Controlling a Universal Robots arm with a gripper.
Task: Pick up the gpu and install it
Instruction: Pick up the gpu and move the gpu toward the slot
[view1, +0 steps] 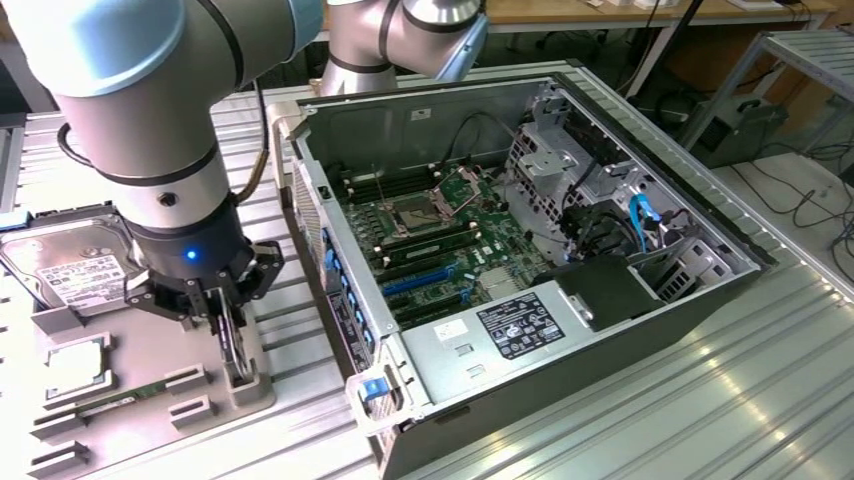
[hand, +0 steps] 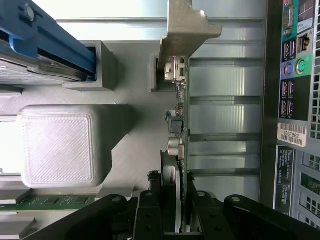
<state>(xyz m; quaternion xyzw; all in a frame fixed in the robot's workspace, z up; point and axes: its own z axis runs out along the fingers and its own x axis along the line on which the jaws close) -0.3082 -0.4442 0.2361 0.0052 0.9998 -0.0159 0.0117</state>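
The gpu stands on edge in a slot of the grey printed holder tray, at the exterior view's left, beside the open computer case. My gripper reaches down over it from above. In the wrist view the thin green card runs edge-on away from my gripper, with its silver end bracket at the far end. Both black fingers press against the card's two faces, so the gripper is shut on it. The card's lower edge still sits in the holder.
A silver hard drive and a narrow memory stick lie on the same tray. The case lies open with its motherboard and blue slots exposed. Its rear port panel is close beside the card.
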